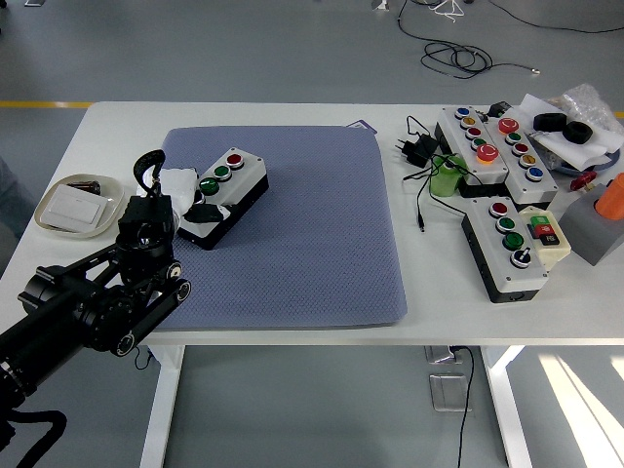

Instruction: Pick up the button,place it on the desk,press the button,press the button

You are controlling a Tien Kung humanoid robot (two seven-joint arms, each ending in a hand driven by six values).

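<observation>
The left robot hand is white, and it is wrapped around the near end of the button box, with its fingers curled onto the box's dark side, so it has hold of it. The box sits on the blue mat, toward the mat's left side, and it is turned a bit slantwise. I cannot tell if it rests flat or is lifted a little. It has a red button at the far end, a green button next, and one more green button close to the robot hand. The box looks hard and boxy, like stiff plastic, and I think it is not very heavy (its smooth sides may be slippery). I would hold it by the two long sides, away from the buttons on top. The mat looks soft, so the box will land gently. There is lots of open mat to the right. To the left, a small dish sits near the bench edge, so swing wide of it. More button boxes and cords crowd the right side, well apart from here. The right robot hand is nowhere to be seen.
</observation>
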